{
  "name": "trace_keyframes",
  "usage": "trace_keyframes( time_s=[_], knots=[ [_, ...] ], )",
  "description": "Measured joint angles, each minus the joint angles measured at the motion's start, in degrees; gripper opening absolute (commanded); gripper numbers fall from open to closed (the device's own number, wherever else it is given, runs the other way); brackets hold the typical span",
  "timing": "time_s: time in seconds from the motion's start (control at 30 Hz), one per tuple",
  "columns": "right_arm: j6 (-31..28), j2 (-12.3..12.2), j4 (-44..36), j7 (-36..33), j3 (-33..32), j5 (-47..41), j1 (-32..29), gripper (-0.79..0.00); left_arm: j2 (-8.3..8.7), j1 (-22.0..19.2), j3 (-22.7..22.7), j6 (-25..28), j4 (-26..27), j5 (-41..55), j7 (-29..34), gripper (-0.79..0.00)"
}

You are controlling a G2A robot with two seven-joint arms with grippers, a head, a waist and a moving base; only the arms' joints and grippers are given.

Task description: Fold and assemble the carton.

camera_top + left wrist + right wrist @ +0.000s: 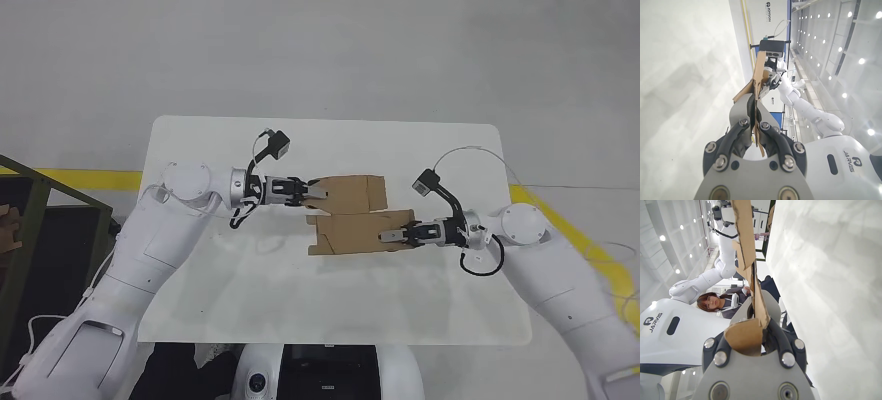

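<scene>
Cardboard carton (350, 212), flattened with its flaps spread, lies over the middle of the white surface (300, 300), held between both arms. Left pincer (318, 190) is clamped shut on the carton's 9 o'clock edge, and its fingers (738, 111) squeeze the board edge-on. Right pincer (385, 237) comes in from 3 o'clock and is closed on the nearer panel at about 4 o'clock. Off the surface at 9 o'clock run a yellow floor line (90, 180) and a dark green rack (30, 200), well apart from the carton.

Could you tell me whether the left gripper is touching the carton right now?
Touching. The left wrist view shows the left gripper shut on the carton, with the cardboard edge pinched between its jaws.
</scene>
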State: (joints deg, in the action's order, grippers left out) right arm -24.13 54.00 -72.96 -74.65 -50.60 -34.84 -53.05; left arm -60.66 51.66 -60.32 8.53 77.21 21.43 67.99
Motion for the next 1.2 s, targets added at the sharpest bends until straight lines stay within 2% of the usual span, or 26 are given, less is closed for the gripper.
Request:
trace_keyframes(
  time_s=[0.07,0.13,0.17,0.4,0.67,0.83,0.97,1.13,1.2],
  knots=[
    [0.08,0.07,0.02,-0.03,-0.18,0.04,-0.09,-0.773,-0.01,-0.03,0.06,-0.06,0.06,-0.12,0.03,-0.785],
    [0.30,0.13,0.10,0.03,-0.37,0.35,-0.14,-0.237,-0.05,-0.04,0.11,0.06,0.21,0.13,0.14,-0.785],
    [0.42,0.15,0.18,0.24,-0.46,0.70,-0.13,0.000,-0.07,-0.03,0.12,0.15,0.30,0.48,0.28,-0.785],
    [0.67,-0.03,1.31,5.38,-2.25,5.21,-0.57,0.000,-0.12,0.15,-0.30,0.98,0.79,3.10,1.88,-0.785],
    [-4.11,-1.68,-0.67,6.67,-9.09,4.62,-4.04,0.000,-0.06,0.18,-0.37,2.05,0.33,4.21,4.57,-0.785],
    [-7.90,-2.64,-6.44,3.15,-12.83,2.24,-6.81,-0.006,-0.05,0.13,-0.12,2.78,-0.04,3.71,5.58,-0.785],
    [-6.51,-2.99,-11.91,0.95,-12.85,0.71,-8.08,-0.015,-0.07,0.11,0.21,3.25,-0.32,3.33,6.13,-0.785],
    [-6.06,-2.70,-14.03,0.56,-10.55,0.66,-7.58,-0.089,-0.23,-0.19,1.13,3.55,0.06,3.03,7.17,-0.785],
    [-6.06,-2.41,-13.70,0.56,-9.40,0.68,-6.79,-0.160,-0.29,-0.29,1.49,3.77,0.36,2.98,7.62,-0.785]
  ],
)
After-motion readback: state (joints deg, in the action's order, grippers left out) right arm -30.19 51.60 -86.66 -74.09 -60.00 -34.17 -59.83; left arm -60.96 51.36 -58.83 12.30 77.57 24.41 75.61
